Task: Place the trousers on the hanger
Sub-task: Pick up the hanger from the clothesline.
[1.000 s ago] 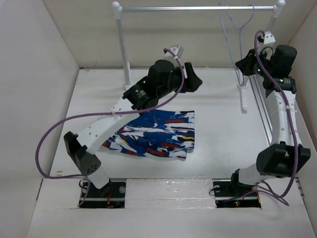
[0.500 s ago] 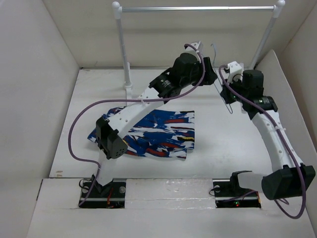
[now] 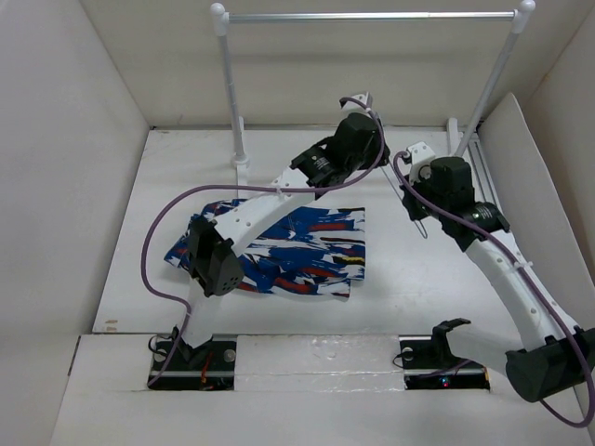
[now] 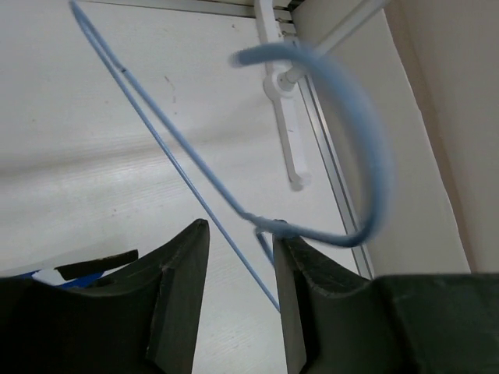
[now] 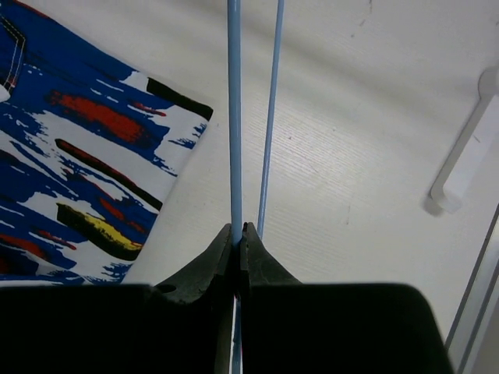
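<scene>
The right pincer (image 5: 238, 236) pinches a hanger (image 5: 234, 117) wire; the trousers (image 5: 70, 164) lie flat on the counter (image 5: 351, 156) just to its left. The left pincer (image 4: 242, 238) stands spread around the hanger's neck, and should close squarely on it before the right one releases.

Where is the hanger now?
In the top view the hanger is right of the trousers, pinched in the right gripper, its neck between the left gripper's fingers.
</scene>
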Controlling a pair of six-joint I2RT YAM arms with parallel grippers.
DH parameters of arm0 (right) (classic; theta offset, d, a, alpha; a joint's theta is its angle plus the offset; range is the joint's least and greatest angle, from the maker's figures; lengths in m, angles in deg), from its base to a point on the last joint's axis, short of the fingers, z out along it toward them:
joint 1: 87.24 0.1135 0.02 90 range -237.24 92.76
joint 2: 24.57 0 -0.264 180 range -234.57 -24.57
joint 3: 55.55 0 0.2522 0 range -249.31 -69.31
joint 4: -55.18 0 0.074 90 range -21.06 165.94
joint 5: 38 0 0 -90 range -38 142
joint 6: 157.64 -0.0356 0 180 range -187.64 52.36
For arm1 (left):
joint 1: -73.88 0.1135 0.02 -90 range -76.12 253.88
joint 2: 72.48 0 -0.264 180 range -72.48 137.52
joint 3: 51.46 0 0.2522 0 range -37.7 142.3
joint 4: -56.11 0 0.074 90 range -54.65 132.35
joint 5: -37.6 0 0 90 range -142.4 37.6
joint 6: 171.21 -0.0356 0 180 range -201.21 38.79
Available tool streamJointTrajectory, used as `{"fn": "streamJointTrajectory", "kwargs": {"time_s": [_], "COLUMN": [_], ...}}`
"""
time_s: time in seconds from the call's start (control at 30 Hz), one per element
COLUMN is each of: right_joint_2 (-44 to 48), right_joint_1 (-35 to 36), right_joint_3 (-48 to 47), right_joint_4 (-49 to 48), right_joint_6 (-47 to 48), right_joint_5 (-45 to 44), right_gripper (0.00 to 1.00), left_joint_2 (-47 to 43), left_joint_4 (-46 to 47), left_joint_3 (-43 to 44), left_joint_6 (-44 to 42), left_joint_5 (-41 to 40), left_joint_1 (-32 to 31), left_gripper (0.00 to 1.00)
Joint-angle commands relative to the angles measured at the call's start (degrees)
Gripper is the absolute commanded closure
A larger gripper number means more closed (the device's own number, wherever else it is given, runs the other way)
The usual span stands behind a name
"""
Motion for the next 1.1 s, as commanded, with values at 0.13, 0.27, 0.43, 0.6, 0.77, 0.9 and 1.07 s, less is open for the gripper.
{"fn": "streamJointTrajectory", "kwargs": {"time_s": [0.13,0.27,0.43,0.6,0.77,0.9,1.07], "right_joint_2": [3.5,2.5,4.5,8.7,14.8,16.3,13.4], "right_joint_1": [-1.6,-0.3,2.4,6.2,3.9,-1.6,-6.1], "right_joint_3": [0.6,0.0,1.3,5.9,9.9,10.2,12.6], "right_joint_4": [-5.1,-4.3,-1.9,1.4,5.6,8.8,5.5], "right_joint_6": [-2.6,-2.2,-2.6,-3.7,-1.5,2.6,6.7], "right_joint_5": [4.8,6.3,5.5,2.5,3.4,10.7,25.4], "right_gripper": [1.00,1.00,1.00,0.89,0.39,0.27,0.41], "left_joint_2": [1.0,1.6,1.8,-2.6,-11.2,-18.1,-21.0], "left_joint_4": [0.8,3.1,3.3,7.8,17.2,24.8,28.0], "left_joint_3": [0.5,0.4,-1.0,-12.4,-27.7,-42.3,-49.6], "left_joint_6": [1.6,2.2,3.2,7.0,10.9,15.2,18.8], "left_joint_5": [-4.0,-1.9,0.0,3.6,6.9,9.0,4.4], "left_joint_1": [-0.3,-0.3,-0.3,-0.3,-0.3,-1.5,-4.8], "left_gripper": [0.66,0.72,1.00,1.00,1.00,1.00,1.00]}}
